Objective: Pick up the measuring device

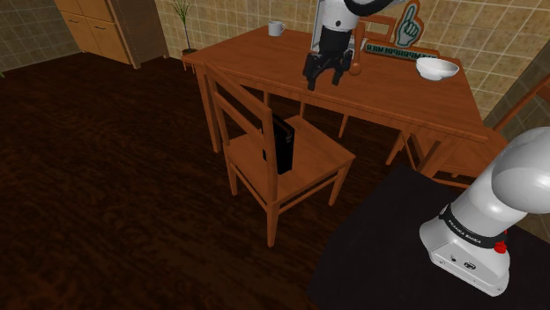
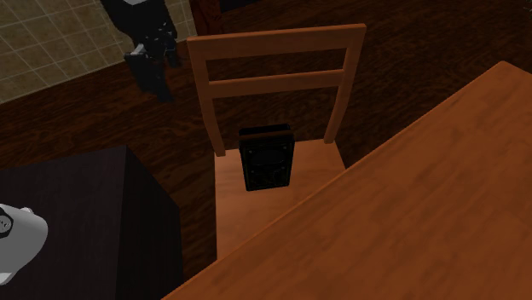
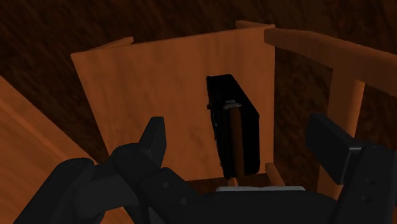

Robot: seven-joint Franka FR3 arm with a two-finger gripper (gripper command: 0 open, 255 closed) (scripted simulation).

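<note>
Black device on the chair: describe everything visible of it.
The black device is a flat, boxy slab, black with a brown strip along its narrow top side, its broad face faintly panelled. It stands upright on edge on the wooden chair seat, close by the backrest; whether it touches that is unclear. The open gripper hangs apart from it.

We see the measuring device (image 1: 283,146), a flat black box. It stands upright on the chair seat (image 1: 315,158), near its back edge.
</note>
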